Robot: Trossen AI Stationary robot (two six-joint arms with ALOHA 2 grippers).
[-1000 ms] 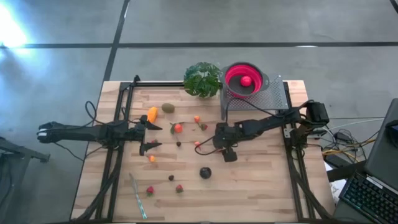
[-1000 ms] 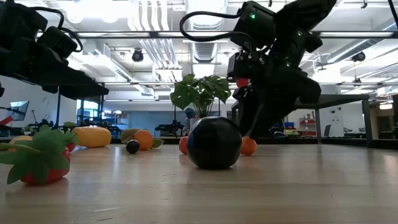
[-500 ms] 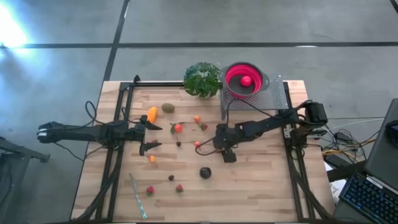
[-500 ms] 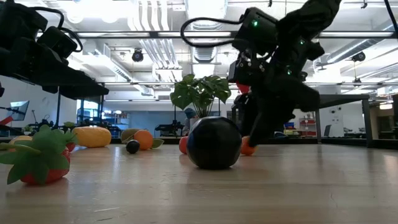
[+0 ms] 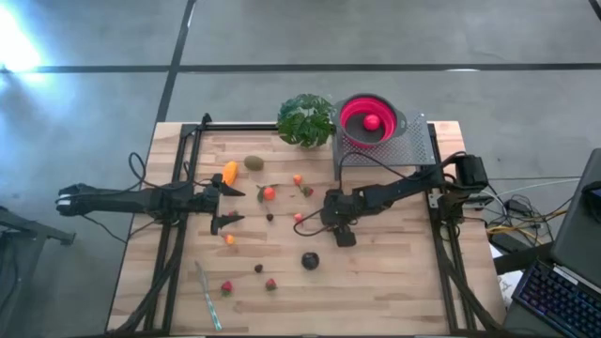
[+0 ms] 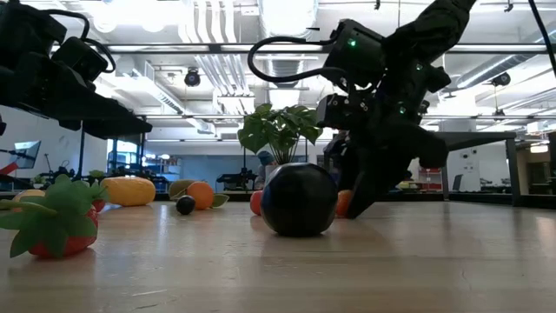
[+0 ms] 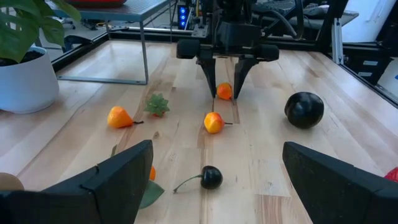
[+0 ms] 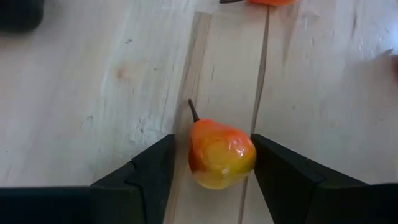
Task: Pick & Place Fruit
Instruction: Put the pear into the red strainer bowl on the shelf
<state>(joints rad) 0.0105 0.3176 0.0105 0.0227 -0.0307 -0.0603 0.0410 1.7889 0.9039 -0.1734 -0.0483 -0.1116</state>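
Wooden counter (image 5: 394,282) lies mostly bare near the black ball (image 5: 310,261). Beside the ball, the right hand (image 5: 329,222) brackets a small orange pear (image 8: 221,154), fingers (image 8: 149,171) not visibly touching. Left hand (image 5: 235,205) hangs wide open, holding nothing. Only the high view shows the whole pink bowl (image 5: 349,129).

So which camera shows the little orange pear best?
The right wrist view: the orange pear sits near its lower middle, stem showing, between the right tool's fingers. The left wrist view shows it small, the high view not at all; the low view mostly hides it.
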